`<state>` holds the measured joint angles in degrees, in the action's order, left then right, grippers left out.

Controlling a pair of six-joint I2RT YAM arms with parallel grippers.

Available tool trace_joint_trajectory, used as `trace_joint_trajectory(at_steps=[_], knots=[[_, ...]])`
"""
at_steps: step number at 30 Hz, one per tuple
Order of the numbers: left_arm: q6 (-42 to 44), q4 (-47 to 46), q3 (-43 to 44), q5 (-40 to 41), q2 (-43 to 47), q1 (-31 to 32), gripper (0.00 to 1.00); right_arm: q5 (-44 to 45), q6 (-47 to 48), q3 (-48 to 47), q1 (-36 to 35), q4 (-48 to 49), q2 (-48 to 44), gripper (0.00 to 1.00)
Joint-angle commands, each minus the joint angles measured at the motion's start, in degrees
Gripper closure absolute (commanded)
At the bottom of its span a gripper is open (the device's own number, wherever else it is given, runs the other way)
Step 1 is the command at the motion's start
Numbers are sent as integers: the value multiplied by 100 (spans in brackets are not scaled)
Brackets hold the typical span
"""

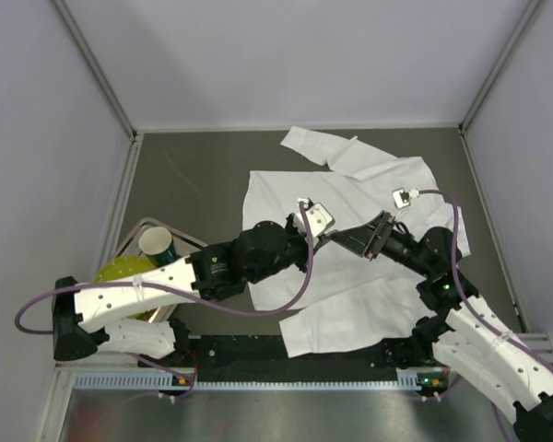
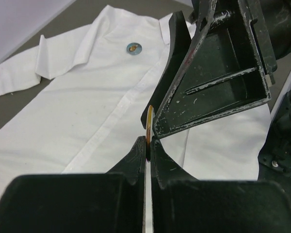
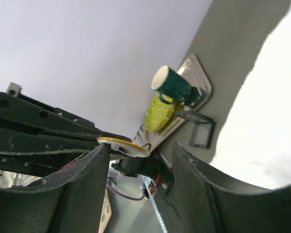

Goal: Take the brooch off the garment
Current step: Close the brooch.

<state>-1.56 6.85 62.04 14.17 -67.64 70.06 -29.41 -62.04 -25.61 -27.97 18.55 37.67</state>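
Right wrist: green cup (image 3: 173, 83) on tray (image 3: 200, 73)

Garment (image 1: 350, 239) on table (image 1: 194, 175); brooch (image 2: 149, 121) above it; tray (image 1: 146, 222) left, cup (image 1: 157, 243) inside.

Left claw (image 2: 149, 145) pinches a brooch (image 2: 149, 121) edge-on above the shirt (image 2: 87, 107).
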Motion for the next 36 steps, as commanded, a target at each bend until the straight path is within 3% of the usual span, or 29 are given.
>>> trace_joint_trajectory(at_steps=[1, 9, 14, 16, 19, 22, 25, 30, 36], knots=[[-213, 96, 203, 84, -74, 201, 100, 155, 771, -322, 19, -983, -251, 43], [-195, 396, 98, 603, -39, 174, 100, -91, 1221, -621, 28, -1723, -374, 20], [-3, 510, -139, 1157, -4, 148, 100, -118, 958, -700, 19, -1898, -269, 16], [112, 501, -236, 1429, 66, 157, 100, 154, 355, -761, 19, -2109, -129, 17], [673, 142, -657, 1824, 320, 157, 100, 391, -761, -831, -138, -2049, 292, 31], [1638, -429, -1289, 1826, 549, 157, 100, 751, -897, -1400, -516, -2144, 662, 34], [1974, -606, -1396, 1992, 594, 157, 100, 1147, -1116, -1763, -657, -2584, 882, 43], [2248, -807, -1528, 1940, 602, 157, 100, 1280, -2169, -1702, -859, -2856, 1330, 74], [2503, -940, -1651, 1931, 489, 157, 100, 1227, -2540, -1737, -1378, -2154, 1998, 77]])
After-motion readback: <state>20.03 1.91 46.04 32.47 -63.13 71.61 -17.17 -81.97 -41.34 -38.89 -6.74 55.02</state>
